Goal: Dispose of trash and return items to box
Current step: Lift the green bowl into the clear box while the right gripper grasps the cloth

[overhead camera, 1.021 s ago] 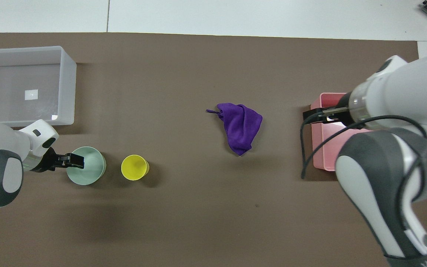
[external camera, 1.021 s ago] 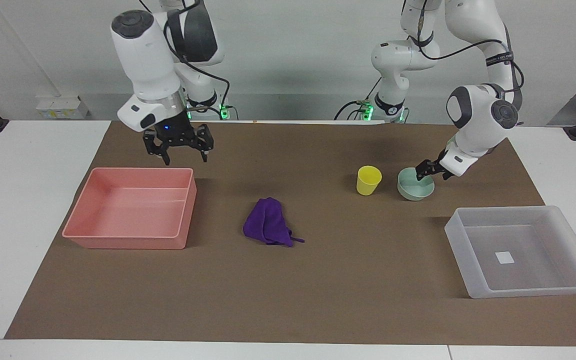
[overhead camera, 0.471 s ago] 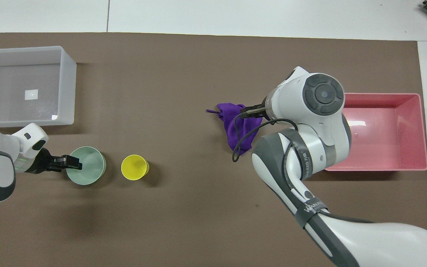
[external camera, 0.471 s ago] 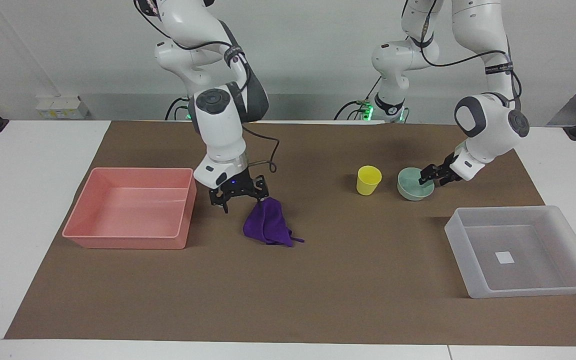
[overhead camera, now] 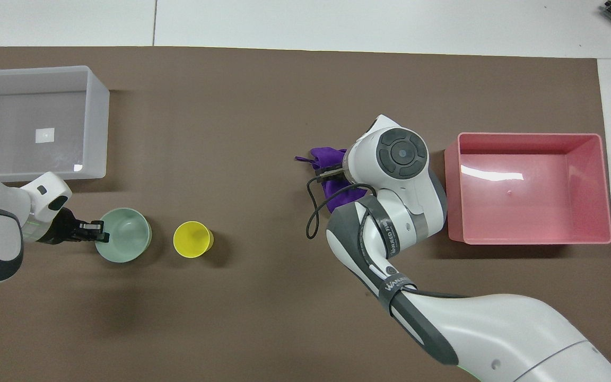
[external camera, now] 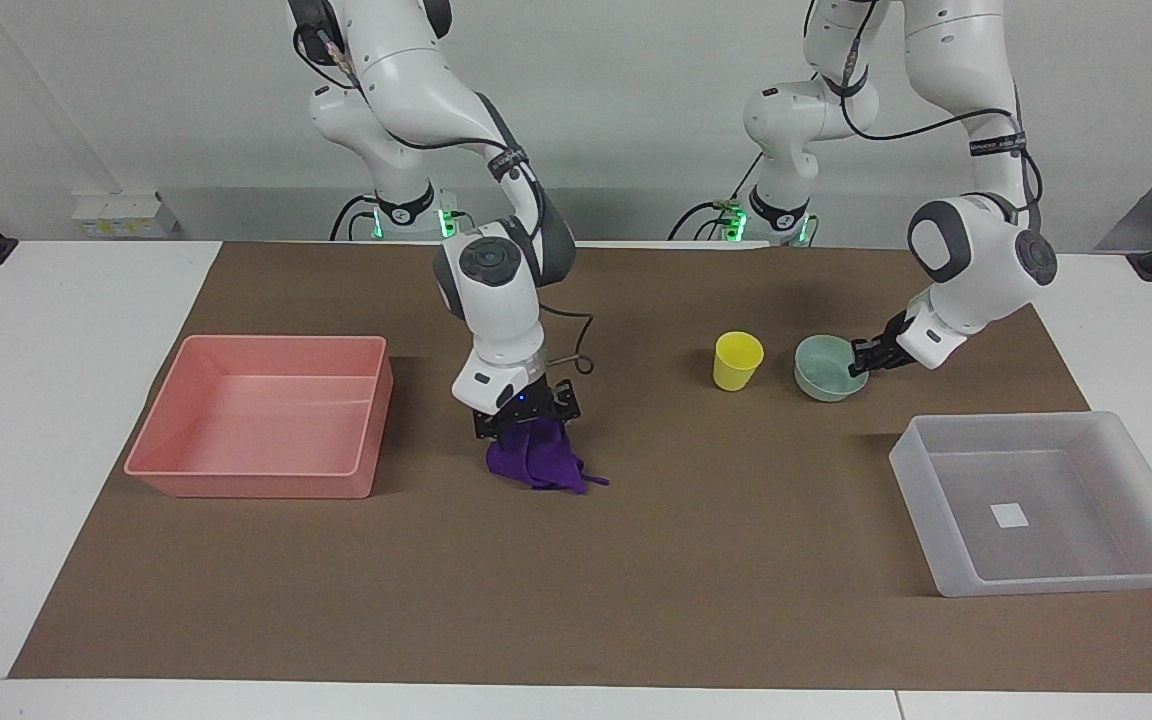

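Note:
The trash, a purple cloth (external camera: 544, 466) (overhead camera: 323, 156), lies mid-table beside the pink bin. My right gripper (external camera: 526, 424) is coming down over its top, open, with a finger on each side of the bunched fabric; from overhead the wrist hides most of the cloth. The mint-green bowl (external camera: 824, 374) (overhead camera: 128, 237) stands toward the left arm's end. My left gripper (external camera: 862, 359) (overhead camera: 98, 232) is shut on the bowl's rim, and the bowl rests on the mat. A yellow cup (external camera: 738, 360) (overhead camera: 193, 240) stands upright beside the bowl. The translucent box (external camera: 914, 472) (overhead camera: 99, 127) holds nothing.
A pink bin (external camera: 246, 486) (overhead camera: 452, 196) with nothing in it sits toward the right arm's end, close to the cloth. A brown mat (external camera: 636, 580) covers the table. The right arm's cable loops beside the cloth.
My right arm swung from above the pink bin over to the cloth and came down toward it. My left gripper dipped at the bowl's rim and shut on it.

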Motion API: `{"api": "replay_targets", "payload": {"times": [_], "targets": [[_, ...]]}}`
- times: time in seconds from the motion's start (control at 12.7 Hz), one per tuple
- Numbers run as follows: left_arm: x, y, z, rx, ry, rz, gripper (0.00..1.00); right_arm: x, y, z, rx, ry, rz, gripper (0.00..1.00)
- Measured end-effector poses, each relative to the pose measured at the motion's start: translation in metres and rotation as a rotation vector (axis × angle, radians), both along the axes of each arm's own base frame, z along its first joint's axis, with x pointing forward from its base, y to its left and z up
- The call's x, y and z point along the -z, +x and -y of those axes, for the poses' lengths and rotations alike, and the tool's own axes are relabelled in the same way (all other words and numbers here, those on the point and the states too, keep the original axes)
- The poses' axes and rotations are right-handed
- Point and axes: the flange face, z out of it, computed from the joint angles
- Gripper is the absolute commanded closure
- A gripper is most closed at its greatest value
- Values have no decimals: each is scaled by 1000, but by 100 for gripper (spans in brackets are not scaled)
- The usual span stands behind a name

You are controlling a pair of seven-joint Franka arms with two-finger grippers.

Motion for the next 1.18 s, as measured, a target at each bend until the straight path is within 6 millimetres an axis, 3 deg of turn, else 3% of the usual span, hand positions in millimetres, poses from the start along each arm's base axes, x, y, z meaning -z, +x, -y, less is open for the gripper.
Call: {"api": "replay_targets", "payload": {"times": [0.08, 0.16, 0.31, 0.63, 0.79, 0.94, 1.18], "targets": [[-13, 7, -1, 5, -9, -6, 100, 9, -2, -2, -18, -16, 10, 7], [-27, 13, -3, 8, -17, -12, 100, 16, -4, -2, -38, -34, 20, 29], [-68, 28, -22, -6, -34, -9, 100, 29, -10, 1, -74, -73, 29, 100], [-160, 50, -98, -86, -2, 84, 100, 30, -11, 4, -44, -86, 11, 100], [-177, 74, -128, -91, 71, 125, 100, 18, -9, 4, 48, -95, -19, 100], [-160, 116, -152, -107, 106, 147, 100, -6, -8, 4, 108, -95, -23, 100], [-104, 172, -174, -162, 151, 256, 100, -60, -10, 12, 190, -93, -17, 100]]}}
